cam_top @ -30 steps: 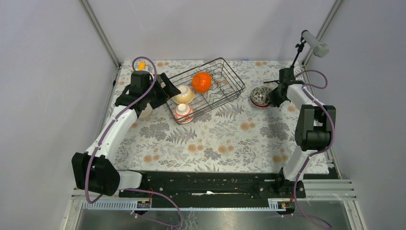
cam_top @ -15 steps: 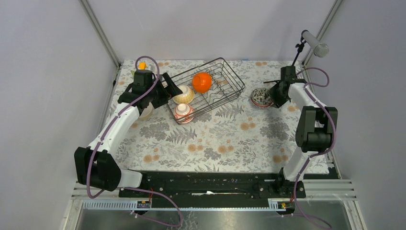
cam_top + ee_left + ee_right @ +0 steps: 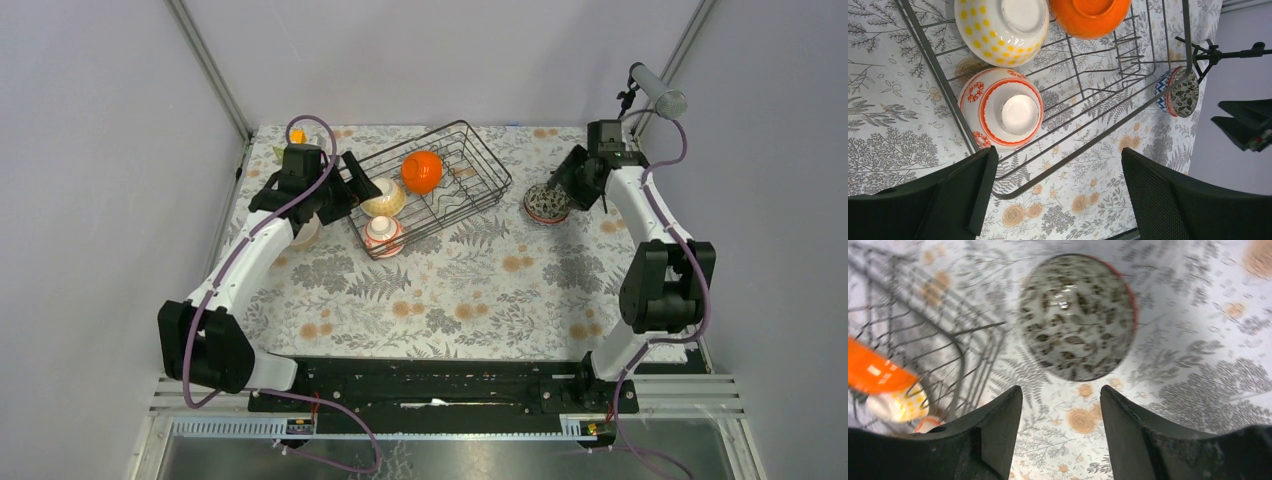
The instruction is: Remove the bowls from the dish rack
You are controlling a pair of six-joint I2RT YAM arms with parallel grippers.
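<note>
- Left tool: jaws stand wide apart with nothing between them. It hangs over the near left corner of the dish rack.
- Ahead of the left tool, inside the rack at its near left end, lies a white bowl with red pattern, its foot ring turned toward the wrist camera. It touches neither finger.
- Just beyond it in the rack is a cream bowl with yellow dots, foot ring also toward the camera.
- Beside that, nearer the middle of the rack, the orange bowl rests tilted among the divider prongs.
- Right tool: jaws are parted and hold nothing. It hangs above the surface at the far right, clear of the rack.
- Just past the right tool's fingertips stands the dark speckled bowl, upright, mouth up, on the surface. It is outside the rack, near its right end, and apart from both fingers. The left wrist view shows a blue-and-white pattern on its outer wall.
- A pale bowl sits on the surface left of the rack, largely hidden under the left arm; its pattern cannot be told.
- A small orange-yellow block lies at the far left corner of the surface.
- The surface carries a cloth printed with grey leaves and orange flowers.
- A grey cylinder on a thin black stand rises at the far right corner.
</note>
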